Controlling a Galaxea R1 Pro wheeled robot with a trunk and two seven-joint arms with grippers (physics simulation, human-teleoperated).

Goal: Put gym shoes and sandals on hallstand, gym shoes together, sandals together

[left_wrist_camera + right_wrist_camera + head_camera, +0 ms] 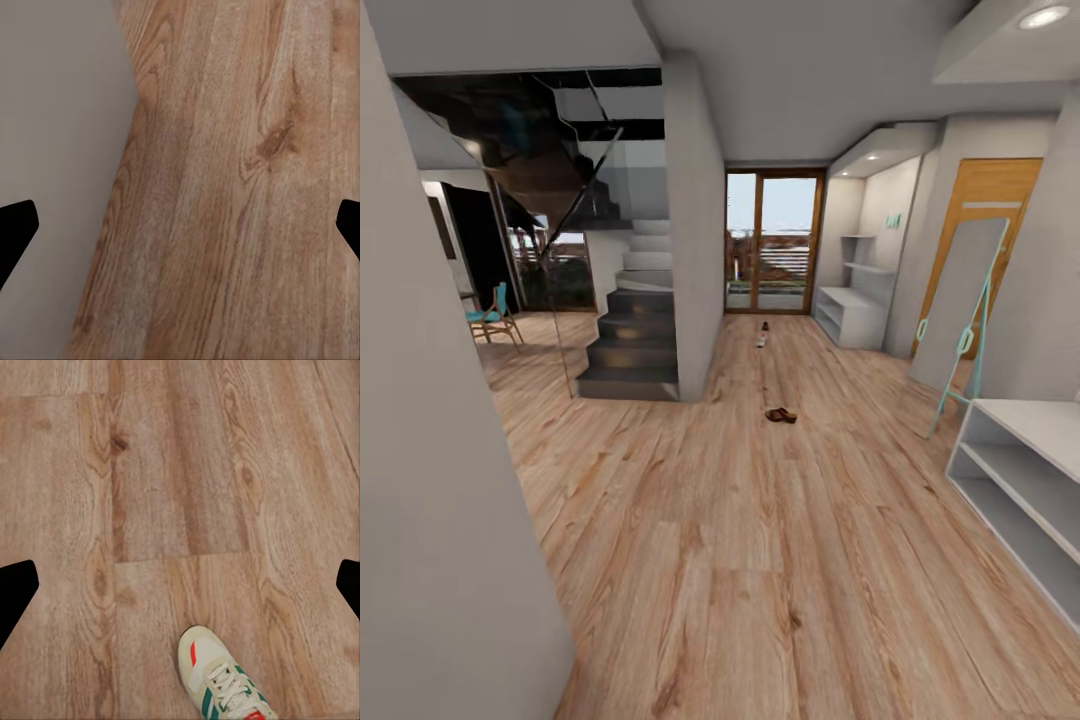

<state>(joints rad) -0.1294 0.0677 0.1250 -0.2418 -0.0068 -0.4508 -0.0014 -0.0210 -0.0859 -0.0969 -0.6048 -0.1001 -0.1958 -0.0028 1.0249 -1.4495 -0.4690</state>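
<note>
In the right wrist view one gym shoe [221, 679], white with green stripes and an orange-red patch, lies on the corridor floor [150, 472]. My right gripper [184, 589] hangs open above the planks, apart from the shoe. In the head view a brown sandal [780, 415] lies mid-corridor. Farther off lie a small pale item [761, 341] and a dark one [765, 325], too distant to identify. The hallstand [850, 312], under teal letters, stands right of centre, near the corridor's far end. My left gripper [180, 232] is open over floor beside a grey wall [60, 112].
A grey wall [430, 500] is close on the left. Dark stairs [630, 345] and a pillar [695, 230] stand mid-left. A leaning mirror [960, 310] and a pale open shelf unit [1020, 470] line the right side. Glass doors [775, 240] end the corridor.
</note>
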